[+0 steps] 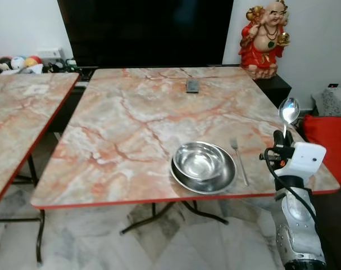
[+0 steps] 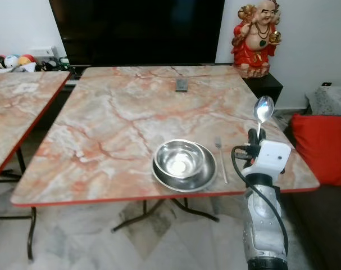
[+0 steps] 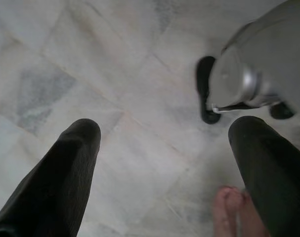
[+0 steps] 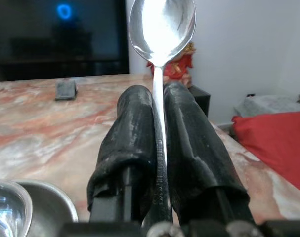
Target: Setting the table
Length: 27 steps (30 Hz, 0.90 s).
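While a shiny steel bowl [image 1: 199, 160] nests in a round steel plate [image 1: 222, 179] near the front edge of the veined marble tabletop [image 1: 131, 124], with a slim fork [image 1: 238, 160] just beside them, the right gripper [image 4: 158, 113] rises off the front right corner. Its rubbery black fingers [image 4: 132, 133] clench a polished spoon [image 1: 288, 112], bowl end upright. The left gripper [image 3: 164, 163] hangs over the pale marble floor [image 3: 115, 74], fingers spread apart.

A bowl [image 1: 197, 160] sits in a plate [image 1: 221, 179] near the table's [image 1: 131, 124] front edge. A fork [image 1: 239, 160] lies just right of the plate. A small dark object [image 1: 192, 86] lies near the back edge. A statue [image 1: 265, 36] stands behind the back right corner.
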Motion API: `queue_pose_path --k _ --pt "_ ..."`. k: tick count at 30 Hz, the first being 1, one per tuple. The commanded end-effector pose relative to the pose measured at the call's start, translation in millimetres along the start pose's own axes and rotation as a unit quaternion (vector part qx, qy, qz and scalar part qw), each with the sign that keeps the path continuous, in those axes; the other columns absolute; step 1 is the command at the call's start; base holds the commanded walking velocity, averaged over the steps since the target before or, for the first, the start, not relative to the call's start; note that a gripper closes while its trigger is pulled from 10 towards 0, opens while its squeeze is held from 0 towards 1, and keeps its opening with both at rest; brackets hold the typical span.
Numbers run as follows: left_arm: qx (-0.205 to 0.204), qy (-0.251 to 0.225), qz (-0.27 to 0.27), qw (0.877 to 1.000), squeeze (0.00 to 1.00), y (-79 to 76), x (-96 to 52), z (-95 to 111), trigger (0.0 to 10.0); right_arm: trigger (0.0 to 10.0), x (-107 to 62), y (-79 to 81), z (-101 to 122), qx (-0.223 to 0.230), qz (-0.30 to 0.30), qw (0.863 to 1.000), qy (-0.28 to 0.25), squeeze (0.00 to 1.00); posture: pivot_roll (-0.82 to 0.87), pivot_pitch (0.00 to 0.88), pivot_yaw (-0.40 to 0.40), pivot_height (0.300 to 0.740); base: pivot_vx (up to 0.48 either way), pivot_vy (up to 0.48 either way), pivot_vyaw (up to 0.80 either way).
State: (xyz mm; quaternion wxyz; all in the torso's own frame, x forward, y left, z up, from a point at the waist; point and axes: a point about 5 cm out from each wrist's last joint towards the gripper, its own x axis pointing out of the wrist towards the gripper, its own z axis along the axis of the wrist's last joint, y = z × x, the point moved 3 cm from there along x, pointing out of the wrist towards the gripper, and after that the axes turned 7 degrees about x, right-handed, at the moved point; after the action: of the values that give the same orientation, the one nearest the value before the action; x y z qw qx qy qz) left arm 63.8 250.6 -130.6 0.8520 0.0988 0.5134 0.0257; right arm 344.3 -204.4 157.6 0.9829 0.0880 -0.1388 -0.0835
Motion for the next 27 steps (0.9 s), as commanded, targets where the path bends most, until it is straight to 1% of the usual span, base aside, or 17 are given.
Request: queue_pose_path --k 1,13,21,27 --pt "-0.004 0.012 0.004 1.000 0.00 3.9 -2.8 -8.0 10.0 10.0 1.3 0.0 3.5 -0.003 0.000 1.000 -0.007 0.00 -0.03 0.057 -0.003 0.740 0.000 0.000 0.00" --pt "-0.006 0.016 -0.001 1.000 0.00 4.2 -3.3 -9.6 10.0 10.0 -0.4 1.9 1.1 0.000 -0.002 1.000 -0.004 0.00 -0.03 0.056 0.001 0.740 0.000 0.000 0.00" --pt "-0.009 0.015 -0.003 1.000 0.00 4.1 -3.2 -9.2 10.0 10.0 -0.8 6.7 -1.5 0.005 0.002 1.000 -0.001 0.00 -0.02 0.054 0.001 0.740 0.274 0.000 0.00" --pt "-0.009 0.014 -0.004 1.000 0.00 3.8 -3.0 -8.7 10.0 10.0 -0.9 5.8 -1.8 0.005 0.000 1.000 0.000 0.00 -0.02 0.056 -0.001 0.740 0.314 0.000 0.00"
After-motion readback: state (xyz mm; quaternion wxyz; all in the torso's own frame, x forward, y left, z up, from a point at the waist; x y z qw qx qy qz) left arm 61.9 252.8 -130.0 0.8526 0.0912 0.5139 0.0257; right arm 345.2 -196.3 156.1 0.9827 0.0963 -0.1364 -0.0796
